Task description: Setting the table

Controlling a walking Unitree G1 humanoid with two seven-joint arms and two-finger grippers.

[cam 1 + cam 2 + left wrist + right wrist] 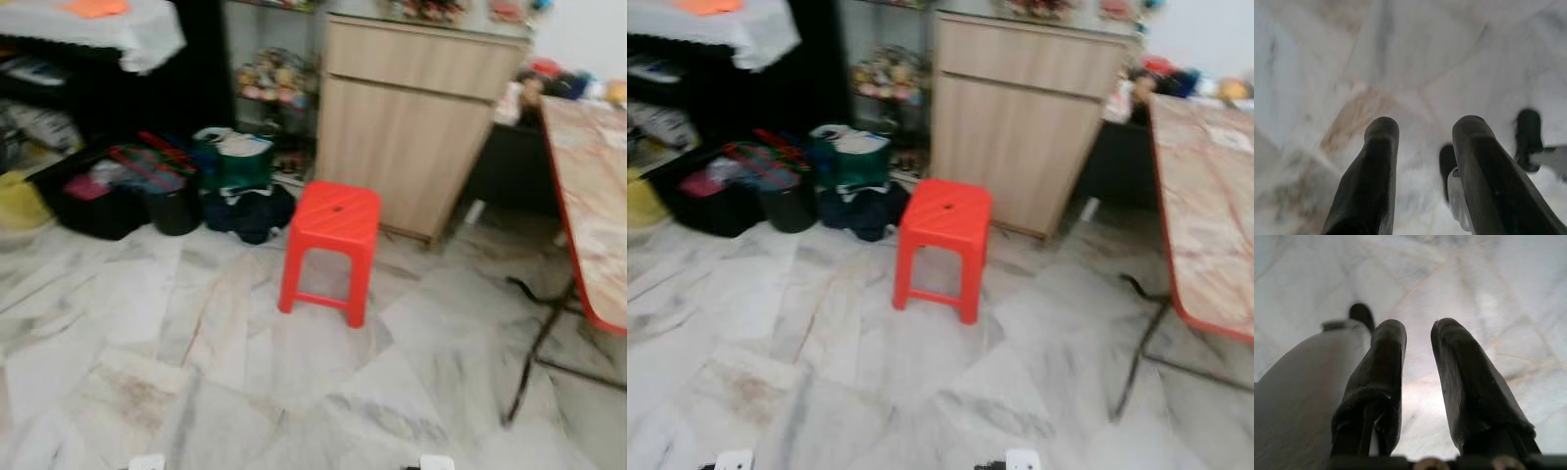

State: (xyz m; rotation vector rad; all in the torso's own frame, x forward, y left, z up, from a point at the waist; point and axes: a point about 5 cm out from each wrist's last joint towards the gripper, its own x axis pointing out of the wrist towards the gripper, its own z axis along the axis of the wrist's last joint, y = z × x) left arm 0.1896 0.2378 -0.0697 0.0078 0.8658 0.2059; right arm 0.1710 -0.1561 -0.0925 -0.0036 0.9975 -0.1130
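Head views: red stool [330, 250] frame centre on marble floor [196, 372], open floor around it. Table [593, 196] edge at right, cabinet [411, 117] behind stool, bags [147, 186] upper left.
Left wrist: left gripper [1422, 129] spread, empty, above floor.
Right wrist: right gripper [1419, 330] spread, empty.

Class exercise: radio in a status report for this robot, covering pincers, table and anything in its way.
Left pincer and right pincer open, empty, pointing at the floor. Table ahead on the right, nothing set. Red stool stands ahead on the floor.
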